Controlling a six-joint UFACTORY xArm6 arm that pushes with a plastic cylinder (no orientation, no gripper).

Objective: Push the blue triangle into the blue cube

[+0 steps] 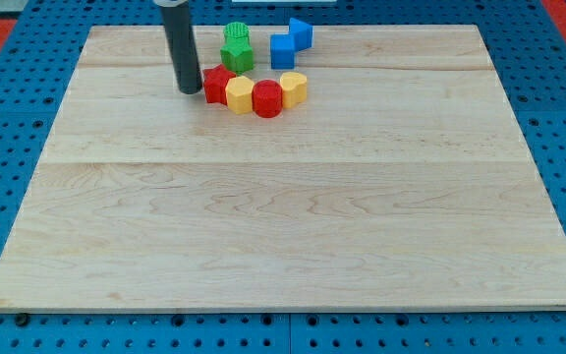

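Blue pegboard surrounds a pale wooden counter (pixel 283 216), whose near and middle parts carry only bare grain. All the blocks sit in one cluster near the view's top, a little left of centre.

Taking the red cylinder (pixel 267 98) as landmark, it is the nearest block. Touching it on the view's left is a yellow block (pixel 239 94), and left of that a red block (pixel 217 83). Touching the cylinder on the view's right is a second yellow block (pixel 294 88). Together the four form a shallow arc.

My tip (pixel 190 90) rests on the counter at the arc's left end, just beside the red block; whether they touch I cannot tell. The rod rises out of the view's top. It is my right gripper, and nothing is clasped.

Farther back, up and left of the cylinder, stands a green block (pixel 236 47). Up and right of the cylinder is the blue cube (pixel 282 50), and the blue triangle (pixel 301 34) lies against its far right corner, apparently touching.
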